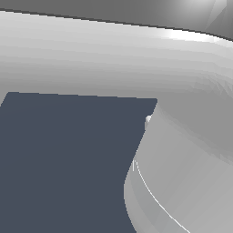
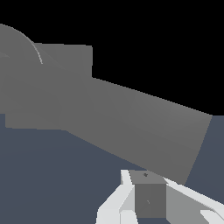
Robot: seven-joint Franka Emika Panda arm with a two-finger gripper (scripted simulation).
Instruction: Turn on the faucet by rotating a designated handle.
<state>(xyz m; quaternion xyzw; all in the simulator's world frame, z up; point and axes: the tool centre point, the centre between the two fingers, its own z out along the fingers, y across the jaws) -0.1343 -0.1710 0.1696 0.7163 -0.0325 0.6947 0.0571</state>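
Close ahead of the tool (image 2: 146,205), jaw state indeterminate, the long matte grey handle bar (image 2: 144,131) looks rigid, smooth; grip near its free end.

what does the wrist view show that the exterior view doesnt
Only the wrist view shows the faucet: its square plate, the curved edge of its hub, and the handle as a long grey bar reaching toward the camera. It also shows the gripper, its pale fingers low in the frame near the bar's end; whether they are open or shut cannot be told.

Only the exterior view shows the robot arm up close, its glossy pale body filling most of the picture.

Both share the dark blue-grey floor.
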